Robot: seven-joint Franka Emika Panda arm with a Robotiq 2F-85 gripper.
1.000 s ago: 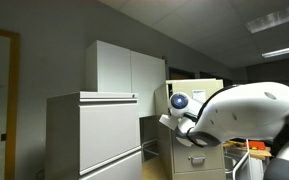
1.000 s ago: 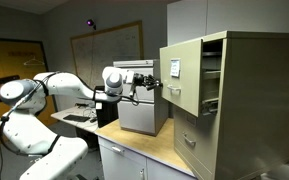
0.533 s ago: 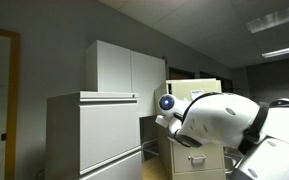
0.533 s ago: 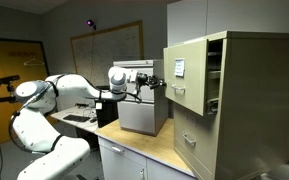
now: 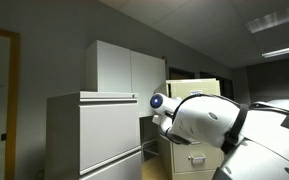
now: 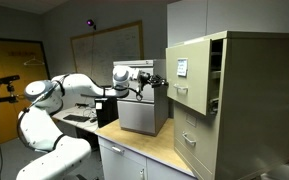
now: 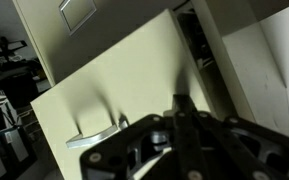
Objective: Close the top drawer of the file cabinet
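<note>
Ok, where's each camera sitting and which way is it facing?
In an exterior view: beside the arm, facing cabinets; the white arm fills the lower right.
In an exterior view: farther back, facing the file cabinet; arm and gripper reach the top drawer.
Wrist view: behind the gripper, facing the drawer front and handle.
Shared: the top drawer, wrist and exterior.

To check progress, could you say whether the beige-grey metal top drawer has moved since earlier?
Yes: the beige-grey top drawer slid rightward, deeper into the narrow metal file cabinet.
</note>
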